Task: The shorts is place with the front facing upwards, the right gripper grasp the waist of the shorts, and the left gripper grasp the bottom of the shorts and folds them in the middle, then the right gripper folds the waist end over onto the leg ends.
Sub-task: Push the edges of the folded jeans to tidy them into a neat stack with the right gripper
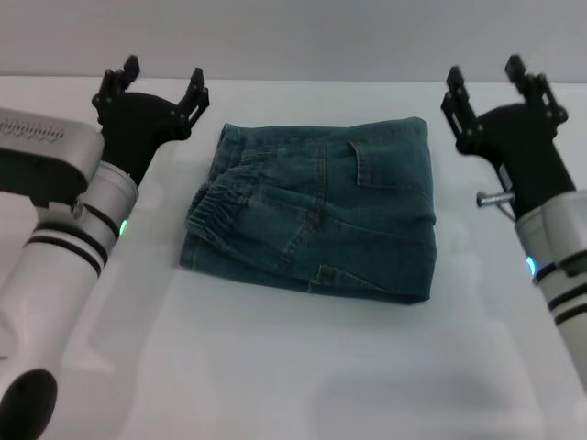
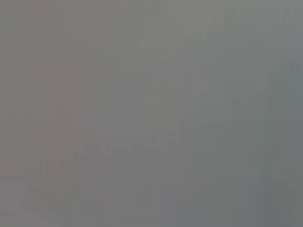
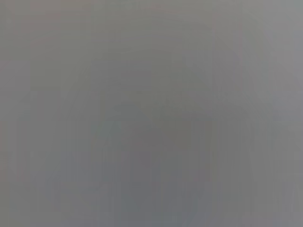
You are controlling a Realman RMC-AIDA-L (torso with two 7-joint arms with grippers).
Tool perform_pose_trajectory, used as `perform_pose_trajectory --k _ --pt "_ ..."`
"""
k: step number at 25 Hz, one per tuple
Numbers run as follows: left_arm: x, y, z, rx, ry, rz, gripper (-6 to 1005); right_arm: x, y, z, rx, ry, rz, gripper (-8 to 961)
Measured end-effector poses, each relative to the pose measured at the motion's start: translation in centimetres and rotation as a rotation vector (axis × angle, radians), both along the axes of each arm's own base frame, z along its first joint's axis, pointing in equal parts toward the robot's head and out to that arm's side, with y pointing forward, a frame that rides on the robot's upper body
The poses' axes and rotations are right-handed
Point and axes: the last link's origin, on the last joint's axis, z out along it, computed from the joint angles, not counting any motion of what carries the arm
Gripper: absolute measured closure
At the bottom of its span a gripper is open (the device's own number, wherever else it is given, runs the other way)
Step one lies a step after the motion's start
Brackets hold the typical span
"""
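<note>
The shorts lie on the white table in the head view, folded into a compact blue denim rectangle. Their gathered elastic waist is on top at the left side. The leg ends are hidden under the folded layers. My left gripper is raised beyond the shorts' far-left corner, open and holding nothing. At the far right my right gripper hovers off the shorts' far-right corner, also open and empty. Both wrist views show only plain grey.
The white table stretches around the shorts, with bare surface in front and on both sides. A grey wall runs along the back edge. A small metal bolt sticks out of the right arm.
</note>
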Motion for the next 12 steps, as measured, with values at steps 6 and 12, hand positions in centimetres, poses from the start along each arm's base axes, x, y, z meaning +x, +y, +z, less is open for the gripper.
perform_pose_trajectory --k 6,12 --pt "-1.0 -0.8 -0.6 -0.031 -0.037 0.005 155 -0.6 -2.2 -2.3 -0.138 0.108 0.007 355" --pt "-1.8 -1.3 -0.8 -0.036 -0.029 0.020 156 -1.2 -4.6 -5.0 -0.258 0.043 0.069 599"
